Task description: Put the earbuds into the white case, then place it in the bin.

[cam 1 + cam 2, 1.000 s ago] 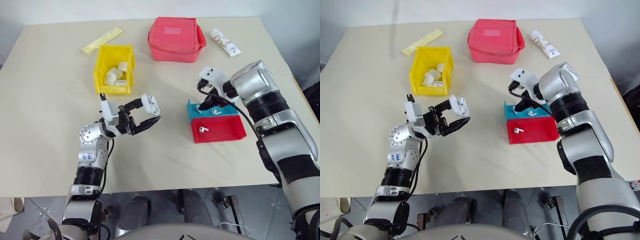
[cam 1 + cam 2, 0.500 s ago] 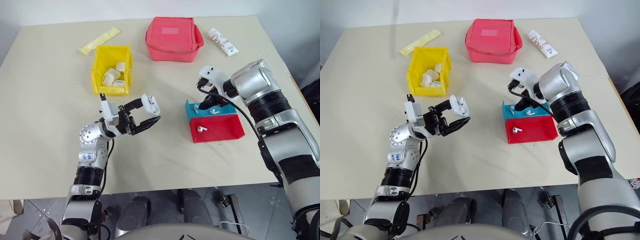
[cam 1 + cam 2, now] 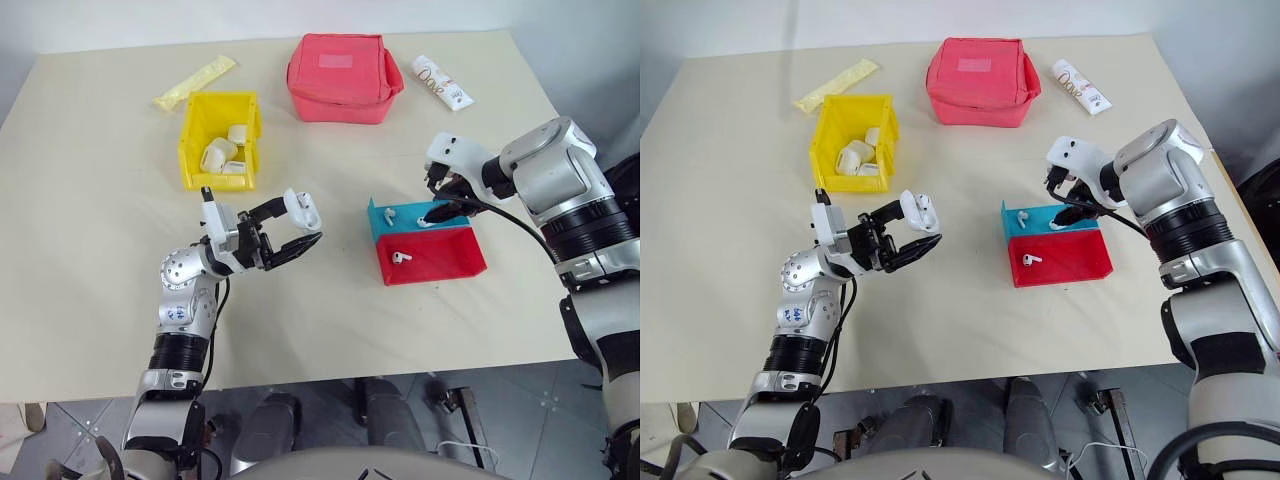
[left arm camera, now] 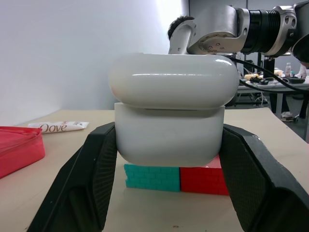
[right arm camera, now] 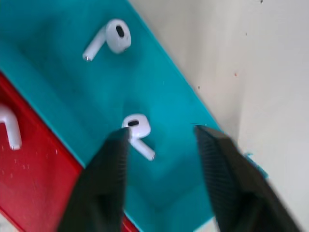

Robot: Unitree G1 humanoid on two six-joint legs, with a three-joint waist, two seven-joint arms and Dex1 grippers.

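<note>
Left eye view: red pouch (image 3: 343, 78) behind bin (image 3: 220, 139).

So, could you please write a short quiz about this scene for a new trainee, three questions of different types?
1. True or false: the left end effector is shut on the white case.
2. How many earbuds lie on the teal tray? A) none B) one C) two
3. Fill in: the yellow bin holds several ____ cases.

Key
1. True. Both black fingers press the sides of the case, held above the table.
2. C. The right wrist view shows one earbud further in and another earbud between the open right end effector's fingers; a third earbud lies on the red tray.
3. White.
</note>
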